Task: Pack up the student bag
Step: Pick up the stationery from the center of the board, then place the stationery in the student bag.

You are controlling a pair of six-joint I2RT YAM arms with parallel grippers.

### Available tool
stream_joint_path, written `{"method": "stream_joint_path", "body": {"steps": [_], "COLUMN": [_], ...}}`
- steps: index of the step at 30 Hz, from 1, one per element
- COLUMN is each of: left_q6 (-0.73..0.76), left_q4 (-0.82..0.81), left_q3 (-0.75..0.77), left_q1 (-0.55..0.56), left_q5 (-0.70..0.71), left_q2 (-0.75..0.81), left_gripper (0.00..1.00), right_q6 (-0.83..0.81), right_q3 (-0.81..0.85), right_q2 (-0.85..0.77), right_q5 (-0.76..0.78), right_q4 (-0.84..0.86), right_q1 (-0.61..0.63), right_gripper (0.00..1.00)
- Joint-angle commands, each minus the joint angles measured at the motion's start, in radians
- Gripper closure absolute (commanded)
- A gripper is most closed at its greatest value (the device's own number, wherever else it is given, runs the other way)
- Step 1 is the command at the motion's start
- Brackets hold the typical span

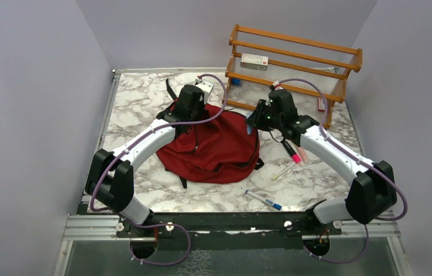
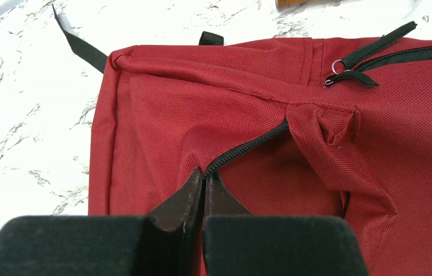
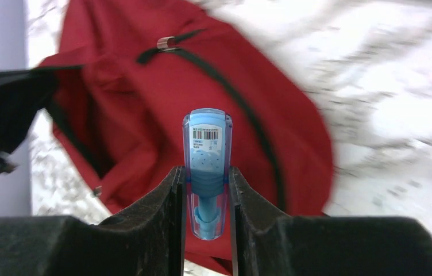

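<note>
Left wrist cam first: the left pincer [image 2: 205, 187] is shut all the way, and it's got a fold of the student bag [image 2: 231, 109] pinched between its tips, right at the near end of a black zipper [image 2: 248, 146]. The zipper runs away from the tips, up and to the right. The red fabric fills most of what's ahead of the pincer. Farther ahead on the right there's a zipper pull [image 2: 340, 72] with a little metal ring. Ahead on the left, a black strap [image 2: 78, 46] trails off onto the marble surface [image 2: 24, 115].

Right wrist cam is pretty blurry in the background. The right pincer [image 3: 205, 178] is only partway open and clamped on a light-blue plastic stick [image 3: 207, 144] with a barcode label. The stick pokes out past the fingertips. The bag sits beyond the tips, spreading left and right of them.

From the top cam, the bag lies flat on the surface between the two pincers, left one at its far-left corner, right one at its far-right edge. Beyond the right pincer stands a wooden rack [image 1: 294, 63] with a small white box [image 1: 254, 61] on it. On the near side of that pincer, loose on the surface, are a black marker [image 1: 289, 148], a pink highlighter [image 1: 301, 155], a pale pen [image 1: 283, 171] and a blue-and-white pen [image 1: 263, 200].
</note>
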State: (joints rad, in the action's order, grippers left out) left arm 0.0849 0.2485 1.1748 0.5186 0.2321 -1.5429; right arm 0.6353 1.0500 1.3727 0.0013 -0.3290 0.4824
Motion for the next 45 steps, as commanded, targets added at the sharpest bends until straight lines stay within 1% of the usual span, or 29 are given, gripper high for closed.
{"method": "stream_joint_path", "body": {"steps": [1,4,8,13,16,20,26,27,30,36,38,43,45], "left_q6": [0.003,0.003,0.002,0.002,0.000,-0.004,-0.002,-0.002,-0.001,0.004,0.003,0.004,0.004], "left_q4": [-0.013,-0.018,-0.019,-0.023,-0.024,-0.025,-0.025,-0.026,-0.026,-0.027,-0.028,-0.026,-0.027], "left_q3": [0.005,0.000,-0.002,-0.004,-0.004,-0.004,-0.006,-0.007,-0.007,-0.011,-0.010,-0.011,-0.011], "left_q1": [-0.009,-0.012,-0.012,-0.013,-0.014,-0.014,-0.014,-0.014,-0.014,-0.014,-0.015,-0.015,-0.015], "left_q5": [0.003,0.001,0.002,0.001,-0.003,-0.015,-0.017,-0.017,-0.015,-0.005,-0.009,-0.010,-0.008], "left_q2": [0.030,0.043,0.047,0.054,0.059,0.060,0.062,0.062,0.064,0.069,0.069,0.067,0.069], "left_gripper": [1.00,1.00,1.00,1.00,1.00,1.00,1.00,1.00,1.00,1.00,1.00,1.00,1.00], "right_q6": [-0.015,-0.010,0.034,0.077,0.084,0.113,0.175,0.179,0.180,0.163,0.148,0.115,0.110], "right_q3": [0.123,0.206,0.255,0.276,0.284,0.281,0.280,0.289,0.317,0.266,0.259,0.226,0.208], "right_q2": [0.105,0.204,0.323,0.398,0.425,0.458,0.520,0.534,0.564,0.517,0.494,0.432,0.404], "right_q5": [-0.160,-0.154,-0.185,-0.197,-0.177,-0.154,-0.136,-0.136,-0.118,-0.065,-0.054,-0.030,-0.011], "right_q4": [0.132,0.156,0.223,0.259,0.266,0.318,0.473,0.486,0.477,0.459,0.441,0.404,0.384], "right_q1": [0.127,0.219,0.266,0.274,0.274,0.274,0.274,0.274,0.274,0.274,0.274,0.274,0.274], "right_gripper": [0.99,0.99,1.00,0.99,0.99,1.00,0.98,0.95,0.83,0.67,0.63,0.60,0.55]}}
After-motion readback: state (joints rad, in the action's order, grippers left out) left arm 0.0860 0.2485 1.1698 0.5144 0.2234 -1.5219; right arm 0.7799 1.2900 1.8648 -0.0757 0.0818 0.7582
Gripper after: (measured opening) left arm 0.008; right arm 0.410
